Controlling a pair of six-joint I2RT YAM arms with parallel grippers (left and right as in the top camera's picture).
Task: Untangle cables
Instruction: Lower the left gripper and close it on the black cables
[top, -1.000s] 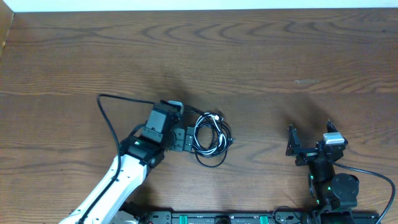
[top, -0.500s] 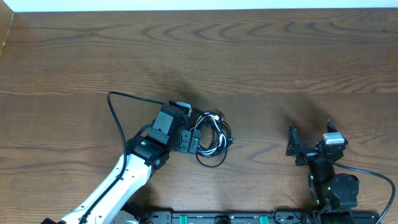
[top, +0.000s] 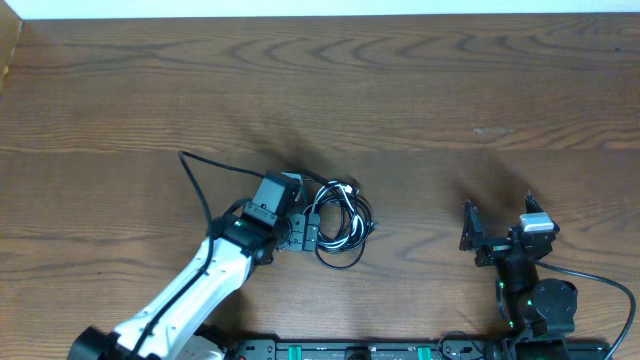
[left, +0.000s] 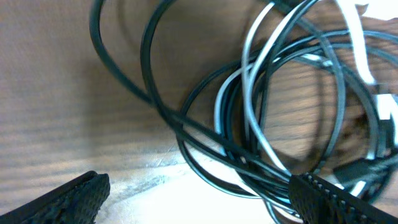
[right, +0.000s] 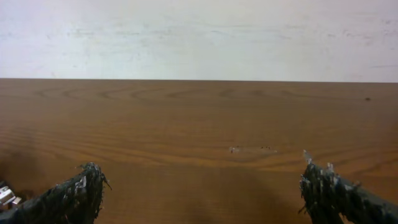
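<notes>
1. Left claw (top: 308, 232) (left: 199, 184) stands spread wide, its black ridged pads (left: 68, 200) flanking the near edge of the tangle. The blurred wrist view may hide contact.
2. Thin glossy black cables with one white cord (top: 341, 224) (left: 249, 93) lie in oval loops, long axis running away from the robot, on the brown wood-grain table (top: 450, 90).
3. Over the last second the left arm slid right toward them; the right claw (top: 497, 224) (right: 202, 169) stays spread, well apart.

One cable tangle (top: 340, 222), two end effectors (left: 196, 186) (right: 202, 180)
</notes>
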